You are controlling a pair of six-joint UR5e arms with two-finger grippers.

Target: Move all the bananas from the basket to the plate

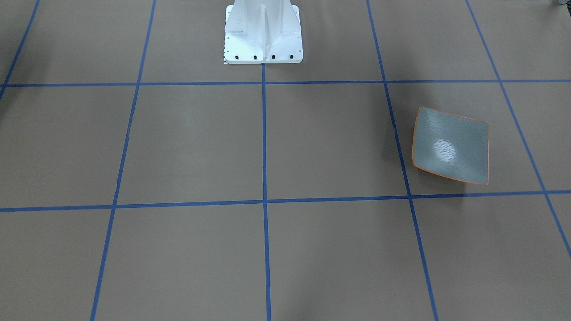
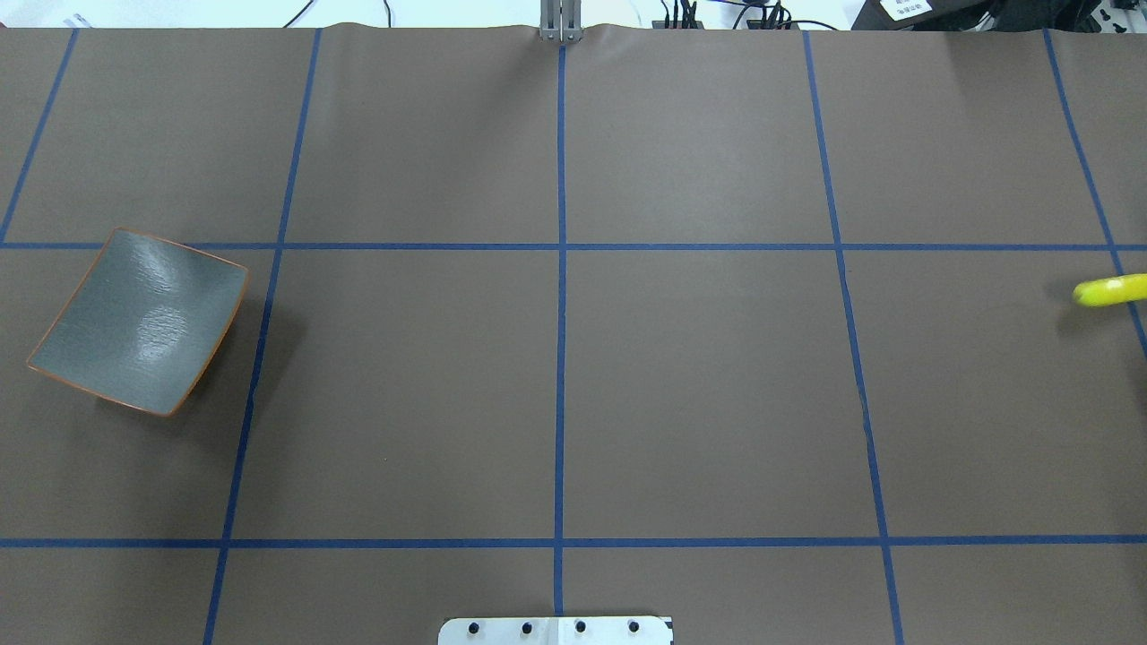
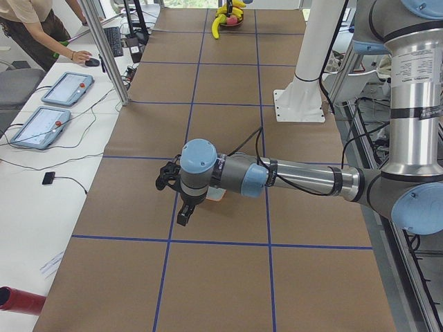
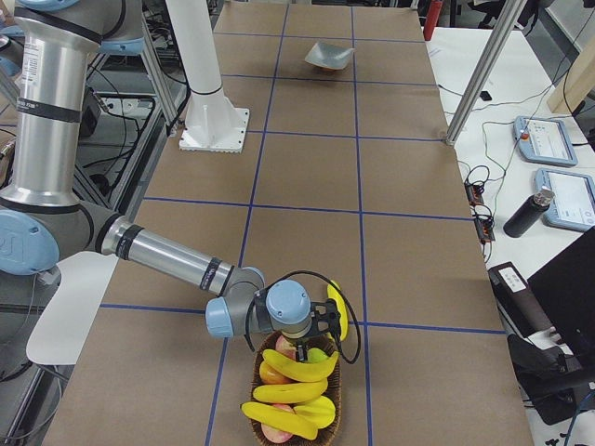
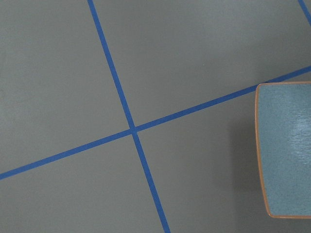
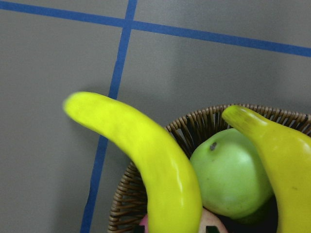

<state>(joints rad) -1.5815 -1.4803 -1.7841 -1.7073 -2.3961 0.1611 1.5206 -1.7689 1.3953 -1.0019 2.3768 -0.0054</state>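
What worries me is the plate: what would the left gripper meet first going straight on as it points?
Probably the paper-covered table, beside the plate, not on it: the left gripper points down, and its wrist view shows the plate only at the right edge.

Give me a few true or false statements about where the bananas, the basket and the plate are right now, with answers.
The plate is empty. True.
Only bananas lie in the basket. False: a green apple lies in it too.
The plate sits beside the basket. False: they are at opposite ends of the table.
One banana reaches out past the basket's rim. True.
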